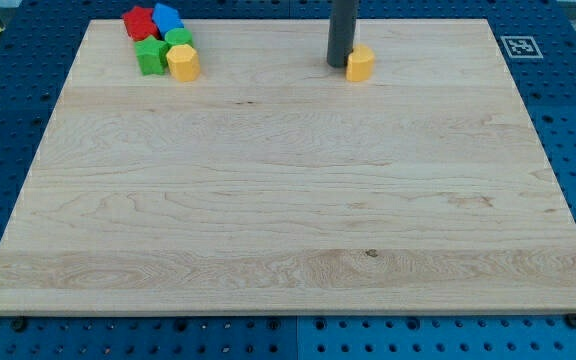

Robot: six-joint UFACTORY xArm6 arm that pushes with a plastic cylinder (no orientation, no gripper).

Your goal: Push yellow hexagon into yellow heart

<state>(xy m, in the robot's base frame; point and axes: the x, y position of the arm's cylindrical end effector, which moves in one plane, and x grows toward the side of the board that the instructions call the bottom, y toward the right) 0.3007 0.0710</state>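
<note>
My tip (340,66) rests on the wooden board (288,200) near the view's top, touching or just beside the left side of a lone yellow block (360,62); its shape is hard to make out. The rod has no jaws and holds nothing. Well apart toward the view's top left, a tight cluster gathers: a second yellow block (183,62), a green block (151,56), another green piece (179,38), a red block (138,21) and a blue block (168,17).
</note>
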